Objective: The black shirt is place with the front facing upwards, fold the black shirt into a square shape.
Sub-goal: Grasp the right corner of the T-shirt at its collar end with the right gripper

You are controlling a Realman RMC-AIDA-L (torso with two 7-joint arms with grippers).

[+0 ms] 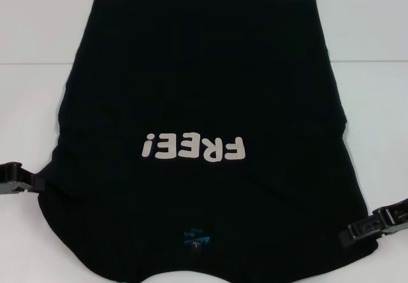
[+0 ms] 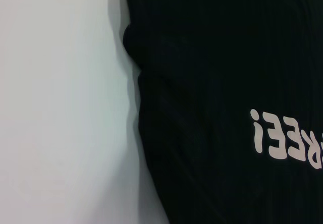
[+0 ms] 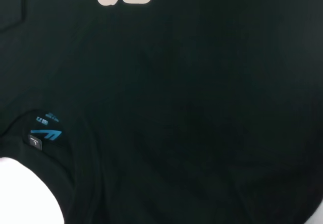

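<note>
The black shirt [image 1: 204, 92] lies flat on the white table [image 1: 38, 104], front up. Its cream "FREE!" lettering [image 1: 193, 148] reads upside down in the head view. The collar with the small blue neck label [image 1: 196, 237] is at the near edge. Both sleeves look tucked in, so the sides run fairly straight. My left gripper [image 1: 35, 182] is raised at the shirt's near left edge. My right gripper [image 1: 347, 235] is at the near right edge, over the fabric's border. The left wrist view shows the shirt's side edge [image 2: 227, 57]; the right wrist view shows the label [image 3: 44, 133].
The bare white table [image 2: 60, 108] surrounds the shirt on the left, right and far sides. A faint seam in the table top [image 1: 370, 61] runs across at the far part, under the shirt.
</note>
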